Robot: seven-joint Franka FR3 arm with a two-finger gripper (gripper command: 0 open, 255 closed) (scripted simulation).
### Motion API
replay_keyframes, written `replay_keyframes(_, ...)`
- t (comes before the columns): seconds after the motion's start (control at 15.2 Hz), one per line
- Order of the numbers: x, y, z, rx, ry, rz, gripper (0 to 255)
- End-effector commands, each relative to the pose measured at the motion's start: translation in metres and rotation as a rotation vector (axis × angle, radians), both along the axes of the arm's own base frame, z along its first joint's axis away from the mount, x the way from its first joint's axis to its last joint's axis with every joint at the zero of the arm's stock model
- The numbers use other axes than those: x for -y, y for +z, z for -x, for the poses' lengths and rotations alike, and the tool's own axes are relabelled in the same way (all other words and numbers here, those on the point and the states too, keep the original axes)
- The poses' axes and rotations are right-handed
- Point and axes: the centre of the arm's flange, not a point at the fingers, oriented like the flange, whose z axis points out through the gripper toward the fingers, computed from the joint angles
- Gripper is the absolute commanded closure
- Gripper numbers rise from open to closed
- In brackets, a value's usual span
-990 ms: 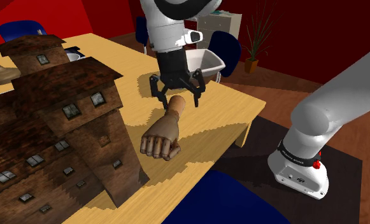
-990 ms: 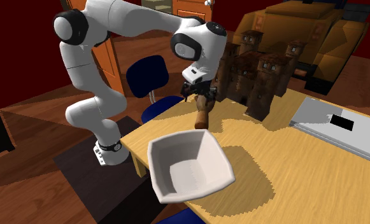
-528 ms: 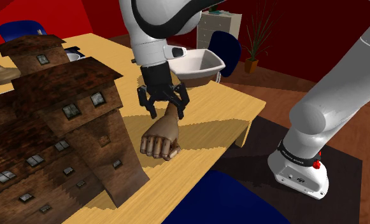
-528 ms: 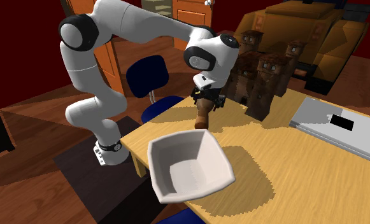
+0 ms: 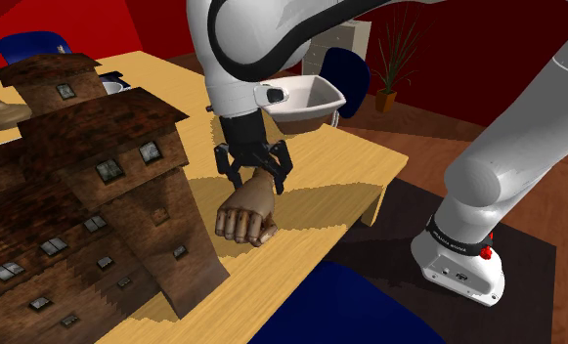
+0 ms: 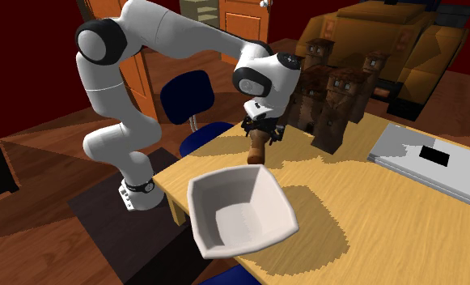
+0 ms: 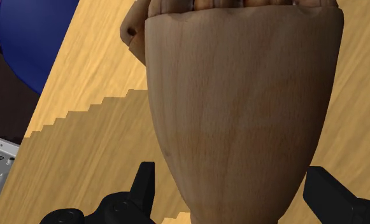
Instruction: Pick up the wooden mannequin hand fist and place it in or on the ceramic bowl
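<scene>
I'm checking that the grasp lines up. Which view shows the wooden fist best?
The shoulder view: the whole wooden fist is in sight, with the open gripper astride its wrist end. The wrist view gives that wrist end close up between the fingers. The second exterior view gives just the wrist end below the gripper.

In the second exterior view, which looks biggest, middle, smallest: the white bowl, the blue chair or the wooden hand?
1. the bowl, though it's nearest the camera
2. the chair
3. the wooden hand
</scene>
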Motion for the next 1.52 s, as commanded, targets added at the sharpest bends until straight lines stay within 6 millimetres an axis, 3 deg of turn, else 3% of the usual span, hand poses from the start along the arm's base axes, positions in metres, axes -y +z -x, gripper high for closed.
replay_keyframes(0.0,0.000,0.000,0.000,0.000,0.000,0.000,0)
replay_keyframes(0.13,0.000,0.000,0.000,0.000,0.000,0.000,0)
replay_keyframes(0.2,0.000,0.000,0.000,0.000,0.000,0.000,255)
replay_keyframes(0.79,0.000,0.000,0.000,0.000,0.000,0.000,255)
replay_keyframes(1.45,0.000,0.053,0.000,0.000,0.000,0.000,255)
